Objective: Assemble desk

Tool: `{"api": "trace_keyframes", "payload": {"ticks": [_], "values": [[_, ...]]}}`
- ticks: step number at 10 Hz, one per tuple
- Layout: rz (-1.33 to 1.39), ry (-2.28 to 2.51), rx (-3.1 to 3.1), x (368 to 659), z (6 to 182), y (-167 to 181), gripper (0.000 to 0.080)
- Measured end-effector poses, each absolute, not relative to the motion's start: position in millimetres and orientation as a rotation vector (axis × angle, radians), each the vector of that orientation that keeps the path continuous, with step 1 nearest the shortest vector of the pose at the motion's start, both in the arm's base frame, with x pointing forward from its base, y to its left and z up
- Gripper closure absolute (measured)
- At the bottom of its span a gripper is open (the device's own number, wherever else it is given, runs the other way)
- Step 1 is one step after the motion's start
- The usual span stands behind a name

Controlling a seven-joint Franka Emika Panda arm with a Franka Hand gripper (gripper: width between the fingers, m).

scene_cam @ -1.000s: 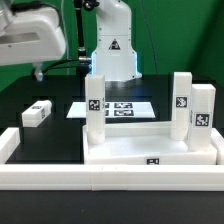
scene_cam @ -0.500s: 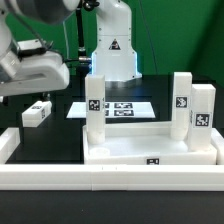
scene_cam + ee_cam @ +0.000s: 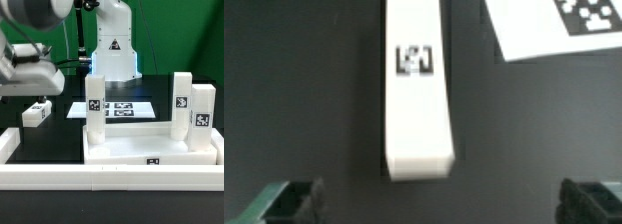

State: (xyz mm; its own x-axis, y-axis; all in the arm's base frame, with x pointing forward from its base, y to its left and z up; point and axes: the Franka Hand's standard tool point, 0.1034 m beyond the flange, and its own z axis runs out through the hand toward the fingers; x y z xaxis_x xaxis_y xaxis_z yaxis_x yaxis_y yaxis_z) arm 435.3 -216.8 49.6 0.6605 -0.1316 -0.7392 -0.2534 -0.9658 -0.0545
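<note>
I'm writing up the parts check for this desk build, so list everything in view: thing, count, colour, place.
tabletop panel: one, white, rimmed, lying flat on the black table in front, toward the exterior view's right.
upright legs: three, white with black-and-white tags, standing on the panel; one at its left, two at its right.
loose leg: one, white, tagged, lying on the table at the exterior view's left; also below the wrist camera.
marker board: one, white with black tags, flat on the table behind the panel.
border wall: one, white, long and low, along the front edge.
table: one, black.
robot base: one, white, at the back.
gripper: one, open, hanging above the loose leg, holding nothing.
</note>
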Motion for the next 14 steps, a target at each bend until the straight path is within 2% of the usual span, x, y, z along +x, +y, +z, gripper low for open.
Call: {"api": "trace_keyframes", "payload": {"ticks": [1,3,8,10,12,14], "values": [[1.257,0.342,-2.680,421,35.8,-223,0.0151],[1.353,0.395,-2.604,405,31.3,-216,0.0151],[1.338,0.383,-2.626,411,25.3,-217,0.0151],[1.342,0.380,-2.634,408,14.6,-217,0.0151],[1.353,0.391,-2.632,406,12.0,-216,0.0151],[1.354,0.392,-2.632,406,11.9,-216,0.0419]]}}
